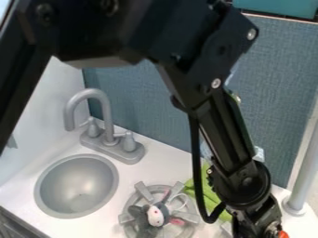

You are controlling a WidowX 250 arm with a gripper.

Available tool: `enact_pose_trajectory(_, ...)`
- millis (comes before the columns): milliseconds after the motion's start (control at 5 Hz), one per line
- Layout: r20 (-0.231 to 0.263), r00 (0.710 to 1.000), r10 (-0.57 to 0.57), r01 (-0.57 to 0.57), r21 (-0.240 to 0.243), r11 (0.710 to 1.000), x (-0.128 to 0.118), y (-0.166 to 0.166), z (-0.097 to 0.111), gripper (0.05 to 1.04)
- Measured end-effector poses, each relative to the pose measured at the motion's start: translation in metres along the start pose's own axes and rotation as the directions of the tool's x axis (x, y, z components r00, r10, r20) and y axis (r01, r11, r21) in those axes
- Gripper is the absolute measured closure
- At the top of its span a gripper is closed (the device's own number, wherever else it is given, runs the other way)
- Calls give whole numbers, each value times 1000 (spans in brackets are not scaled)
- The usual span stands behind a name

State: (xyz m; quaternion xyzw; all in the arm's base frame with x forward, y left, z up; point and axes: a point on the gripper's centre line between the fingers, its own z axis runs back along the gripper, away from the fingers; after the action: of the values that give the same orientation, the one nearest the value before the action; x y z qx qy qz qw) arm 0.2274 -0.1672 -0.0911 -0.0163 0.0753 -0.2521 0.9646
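I cannot tell whether the fingers, at five o'clock, are released or clenched. Near them, also toward five, lies a green cloth. At six, a plush toy lies on the burner; the sink is between seven and eight, the faucet at nine.

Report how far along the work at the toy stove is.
Apparently done: the plush toy lies on the burner. In hand: I can't tell; the arm ends at the lower right, beside a small orange thing. Left: possibly that orange thing and the green cloth beside the burner.
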Motion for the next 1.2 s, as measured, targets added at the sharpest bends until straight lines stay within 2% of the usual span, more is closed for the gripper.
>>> enact_pose_trajectory(200, 3, 1000, 3, -3, 0, 1000, 1, 0, 0, 694)
enact_pose_trajectory(400, 14, 1000, -12, 12, 0, 1000, 1, 0, -1, 903)
enact_pose_trajectory(600, -64, 997, -42, 40, -25, 999, -14, -3, 1, 968)
enact_pose_trajectory(800, -41, 998, -52, 50, -63, 997, -15, 7, 29, 978)
enact_pose_trajectory(1000, -3, 999, 54, -54, -62, 997, -31, 39, 52, 978)
enact_pose_trajectory(1200, -16, 991, 136, -136, -35, 990, -45, 69, 54, 978)
